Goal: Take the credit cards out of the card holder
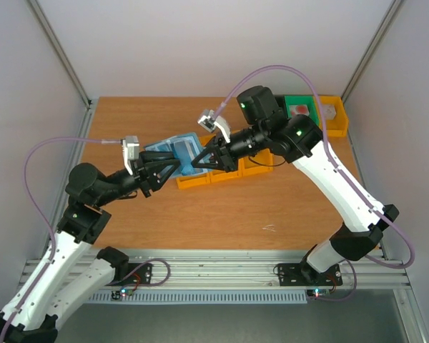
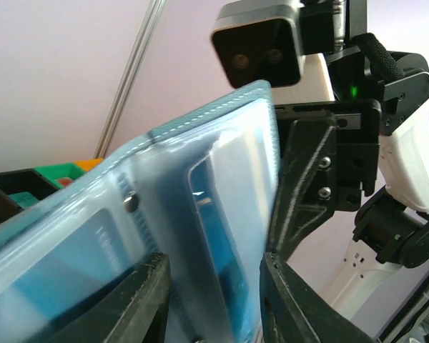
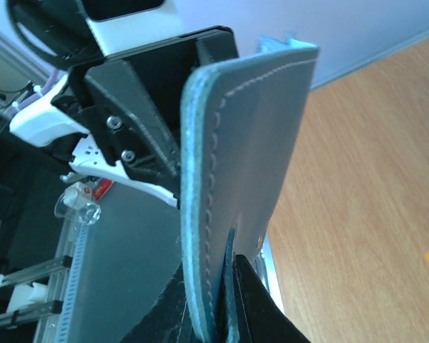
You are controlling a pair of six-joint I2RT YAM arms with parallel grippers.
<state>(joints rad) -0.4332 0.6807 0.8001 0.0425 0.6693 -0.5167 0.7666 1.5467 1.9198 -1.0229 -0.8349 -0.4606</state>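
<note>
Left claw (image 1: 169, 166) is opening at the wallet (image 1: 173, 148), its fingers (image 2: 139, 300) apart around a clear-sleeved leaf with a blue card (image 2: 218, 250) inside. The wallet is held open above the surface (image 1: 272, 207), left of centre, by the yellow bins (image 1: 193, 180). Right claw (image 1: 200, 160) is clamped on its right edge, jaws nearly together.

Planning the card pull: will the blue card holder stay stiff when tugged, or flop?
Probably floppy: the card holder bends at its fold. Its clear sleeves look glossy, so likely slippery. Its stitched cover looks thin, so probably light.
</note>
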